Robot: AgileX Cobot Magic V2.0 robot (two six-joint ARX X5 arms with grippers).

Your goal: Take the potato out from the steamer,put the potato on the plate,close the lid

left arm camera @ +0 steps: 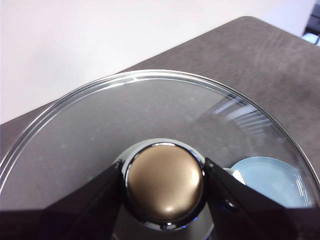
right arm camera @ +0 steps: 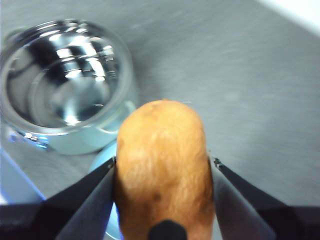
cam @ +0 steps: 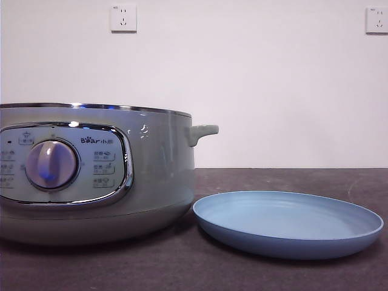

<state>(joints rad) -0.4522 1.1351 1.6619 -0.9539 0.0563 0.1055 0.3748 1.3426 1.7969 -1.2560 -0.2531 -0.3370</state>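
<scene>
The steamer point(cam: 151, 170) stands at the left of the front view with no lid on it. Its shiny open bowl point(right arm camera: 65, 85) shows below in the right wrist view. The light-blue plate point(cam: 285, 221) lies beside it on the right with nothing on it. My right gripper point(right arm camera: 162, 165) is shut on the potato point(right arm camera: 162, 145) and holds it in the air above the table, with a sliver of the plate point(right arm camera: 102, 159) under it. My left gripper point(left arm camera: 164, 172) is shut on the knob point(left arm camera: 165, 190) of the glass lid point(left arm camera: 150, 110) and holds it aloft. Neither arm shows in the front view.
The dark table point(cam: 291, 179) runs back to a white wall with two sockets point(cam: 123, 18). Through the held lid's glass I see the table top and part of the plate point(left arm camera: 267, 182). The steamer's side handle point(cam: 203, 131) points toward the plate.
</scene>
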